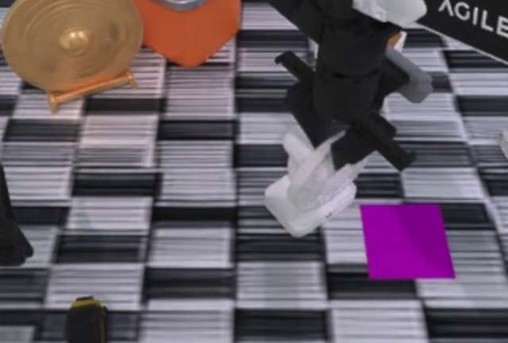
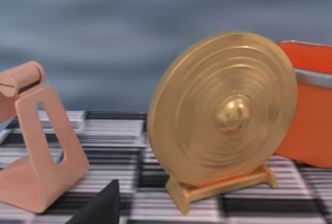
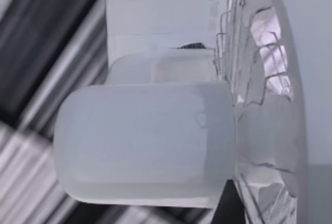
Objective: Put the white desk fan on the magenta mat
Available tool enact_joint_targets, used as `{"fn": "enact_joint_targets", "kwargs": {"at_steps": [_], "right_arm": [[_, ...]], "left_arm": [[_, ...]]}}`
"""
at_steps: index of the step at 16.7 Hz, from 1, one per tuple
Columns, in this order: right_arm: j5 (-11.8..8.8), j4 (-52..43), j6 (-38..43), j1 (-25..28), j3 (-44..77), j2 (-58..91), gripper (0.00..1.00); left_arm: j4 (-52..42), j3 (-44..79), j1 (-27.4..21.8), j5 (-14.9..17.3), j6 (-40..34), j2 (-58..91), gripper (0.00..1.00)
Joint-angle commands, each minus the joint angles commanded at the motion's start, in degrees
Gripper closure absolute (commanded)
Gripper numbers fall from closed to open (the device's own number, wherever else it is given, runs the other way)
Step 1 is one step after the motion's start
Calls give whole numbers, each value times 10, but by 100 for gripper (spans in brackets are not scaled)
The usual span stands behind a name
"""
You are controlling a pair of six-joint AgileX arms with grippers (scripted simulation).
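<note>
- 1 left arm, parked at far left edge of the tabletop [image 1: 198, 232]; only a dark bit shows in top view, claw out of sight, can't tell its state.
- 1 gold disc on a small stand [image 1: 71, 37], back left; also big in left wrist view [image 2: 225, 112].
- 1 pinkish-tan stand w/ a roller on top [image 2: 36, 146], seen in left wrist view only, near the disc.
- 1 small dark object w/ yellow trim [image 1: 86, 317], front left edge; too cut off to identify.
- 1 orange container w/ grey rim [image 1: 186, 5], back, just right of the disc.
- 1 white desk fan [image 1: 311, 184], centre-right, base on the tabletop, just left of the mat, not on it. Right wrist view: round motor housing [image 3: 145, 146] close up, wire grille beside it.
- 1 right claw [image 1: 337, 152], directly over the fan head, at fan level; fingers hidden by the arm, can't tell if wide, narrow or gripping.
- 1 magenta mat [image 1: 406, 241], flat, front right, nothing on it.
- Writing: "AGILE" on black arm casing, top right, cut off by edge.
</note>
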Motion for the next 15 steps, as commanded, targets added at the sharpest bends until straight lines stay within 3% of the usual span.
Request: {"fn": "enact_joint_targets", "kwargs": {"at_steps": [8, 15], "right_arm": [[0, -2, 1, -1, 2, -3, 100], [0, -113, 1, 3, 128, 11, 100]], "left_arm": [[0, 0, 0, 0, 0, 0, 0], [0, 0, 0, 0, 0, 0, 0]]}}
